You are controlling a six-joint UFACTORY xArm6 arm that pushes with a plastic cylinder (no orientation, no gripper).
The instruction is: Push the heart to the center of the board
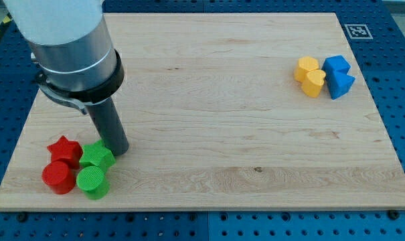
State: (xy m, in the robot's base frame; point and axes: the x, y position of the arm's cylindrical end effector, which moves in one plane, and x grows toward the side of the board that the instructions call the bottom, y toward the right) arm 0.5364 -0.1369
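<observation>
Wooden desk (209,100) is seen; my tip (119,151) is pressed beside the green block (96,156), far from the yellow heart (314,83). No jaws are fitted.

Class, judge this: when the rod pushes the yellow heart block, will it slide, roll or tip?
The yellow heart looks squat and flat-based, so it will probably slide, not roll or tip. Touching the yellow block and blue blocks, it may drag them along. My tip is far off.

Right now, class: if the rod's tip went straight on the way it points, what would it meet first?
Probably the wooden board: my tip points down at it, just to the view's right of the upper green block.
</observation>
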